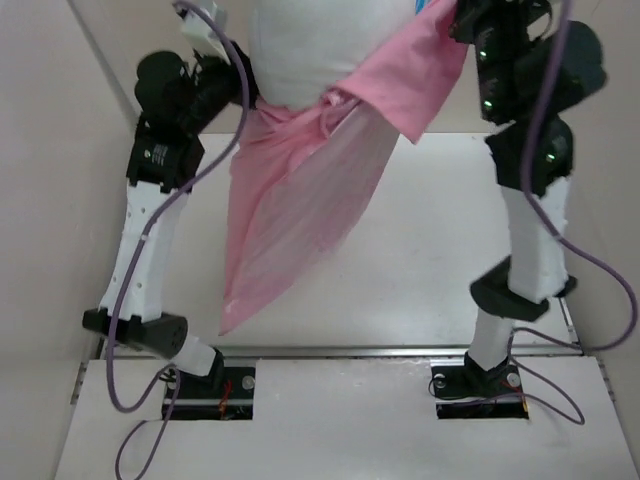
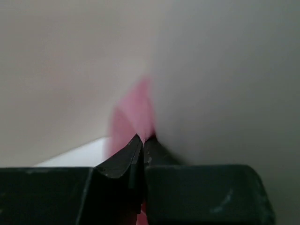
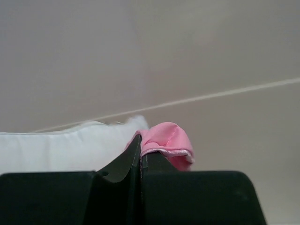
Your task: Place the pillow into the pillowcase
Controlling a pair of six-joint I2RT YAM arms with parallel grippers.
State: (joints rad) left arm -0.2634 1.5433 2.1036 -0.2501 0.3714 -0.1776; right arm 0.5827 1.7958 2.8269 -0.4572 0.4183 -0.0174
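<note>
Though the pillowcase (image 1: 300, 200) hangs draped, the pillow (image 1: 300, 50) is cut off above.

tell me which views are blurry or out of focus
Left wrist: very soft, the pillowcase is a pink smear beyond the left gripper. Right wrist: sharper, the pillowcase hem reads clearly beside the pillow. Top external: evenly lit, motion-blurred on the arms and pillowcase, no glare.

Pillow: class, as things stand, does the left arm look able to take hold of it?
Probably not. The pillow is close beside the left gripper, but that gripper is shut on the pillowcase, so it would have to release the pink fabric first.
</note>
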